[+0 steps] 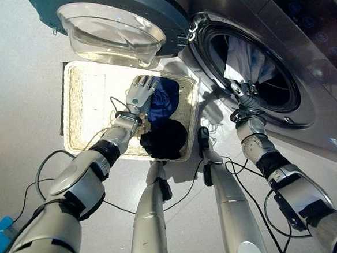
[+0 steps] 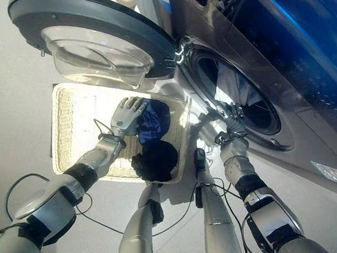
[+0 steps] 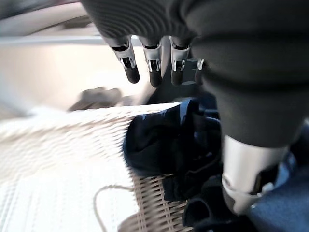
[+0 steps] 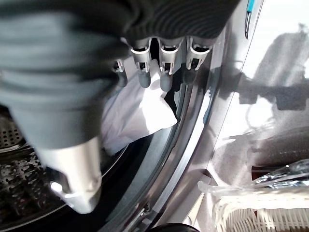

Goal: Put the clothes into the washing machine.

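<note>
A pale wicker basket [image 1: 80,109] lies on the floor below the washing machine's swung-open door [image 1: 120,20]. In it are a blue garment [image 1: 164,101] and a black garment [image 1: 165,139]. My left hand [image 1: 140,92] hovers open just above the blue garment [image 3: 159,145], its fingers [image 3: 130,72] straight and holding nothing. My right hand [image 1: 242,91] is at the lower rim of the drum opening [image 1: 285,95], open. Its fingers [image 4: 164,77] point at a white cloth [image 4: 130,116] that hangs inside the drum [image 1: 244,60], just past the fingertips.
The round glass door juts out over the basket's far edge. The machine's grey front [image 1: 319,46] fills the right side. Bare pale floor [image 1: 21,84] lies left of the basket.
</note>
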